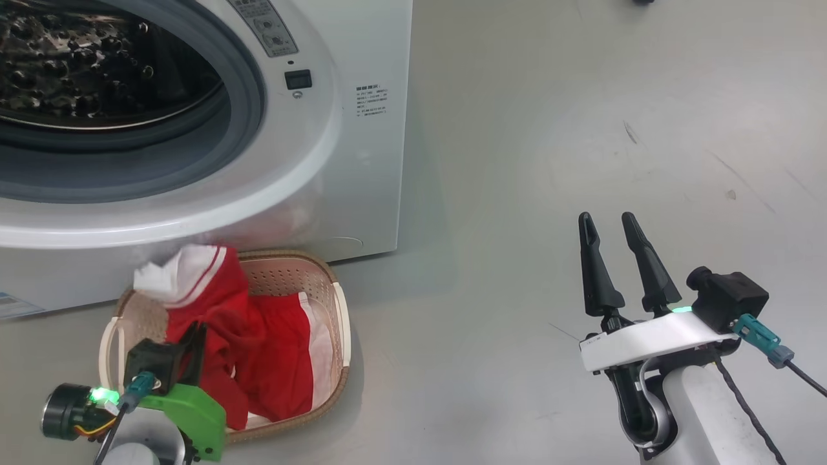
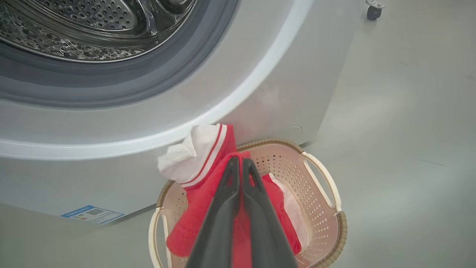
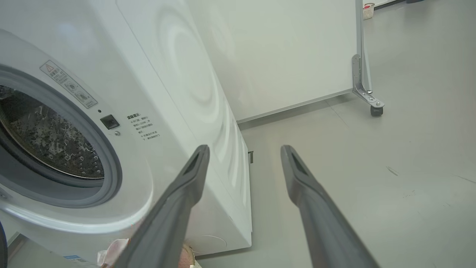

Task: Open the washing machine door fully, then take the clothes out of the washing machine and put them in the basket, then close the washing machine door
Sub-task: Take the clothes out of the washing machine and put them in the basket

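Washing machine (image 1: pixel 362 161) runs off-frame; left gripper (image 2: pixel 240 161) pinches the clothes (image 2: pixel 202 208) over the basket (image 2: pixel 297 175); right gripper (image 1: pixel 606 219) spread wide, empty.

In the head view the top and left edges cut the round opening of the washing machine (image 1: pixel 362 161), the blue sticker (image 1: pixel 13 303) is also cut at the left edge, and the printed text (image 1: pixel 371 101) on the front is too small for me to read. My left arm (image 1: pixel 187 413) hides the near left corner of the basket (image 1: pixel 342 316). In the left wrist view the left gripper (image 2: pixel 240 160) has its fingers pressed together at the clothes (image 2: pixel 193 223), but I cannot tell if any cloth is pinched between them.
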